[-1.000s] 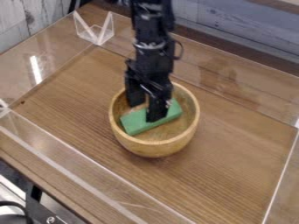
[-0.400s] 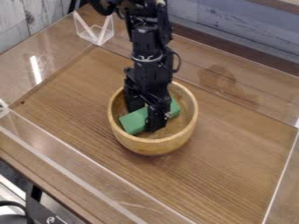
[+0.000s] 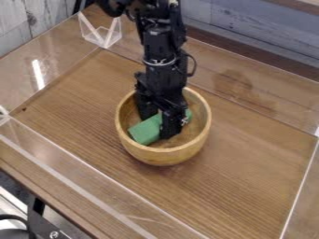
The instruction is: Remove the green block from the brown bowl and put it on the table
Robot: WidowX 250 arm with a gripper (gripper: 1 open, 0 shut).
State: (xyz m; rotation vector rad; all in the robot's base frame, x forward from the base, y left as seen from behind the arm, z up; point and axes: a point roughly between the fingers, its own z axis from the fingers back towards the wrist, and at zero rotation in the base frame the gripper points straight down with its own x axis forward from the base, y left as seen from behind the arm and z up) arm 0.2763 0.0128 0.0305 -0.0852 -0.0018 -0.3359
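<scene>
Single camera view, looking down at an angle. I see the dark brown wood-grain tabletop (image 3: 249, 177) fenced by clear acrylic walls (image 3: 50, 56). The round light-brown wooden bowl (image 3: 166, 149), thick rim, grain visible, sits about mid-tabletop, somewhat nearer the front edge than the back, well apart from every wall. My black robot arm (image 3: 159, 37) drops in from the far side and points straight down into the bowl. The black gripper (image 3: 163, 118) is down inside the bowl, below rim level, jaws spread wide and released, not clamped on anything I can see. The small flat bright-green rectangular block (image 3: 148, 130) is in the bowl, lying tilted against the inner slope on the bowl's left-front part; its middle is hidden behind the fingers, its right end showing just past them. Fingers look to straddle the block's middle, but I cannot tell if they touch it. Near the tabletop's far left corner stands a small clear acrylic piece (image 3: 103, 35), well apart from the bowl.
</scene>
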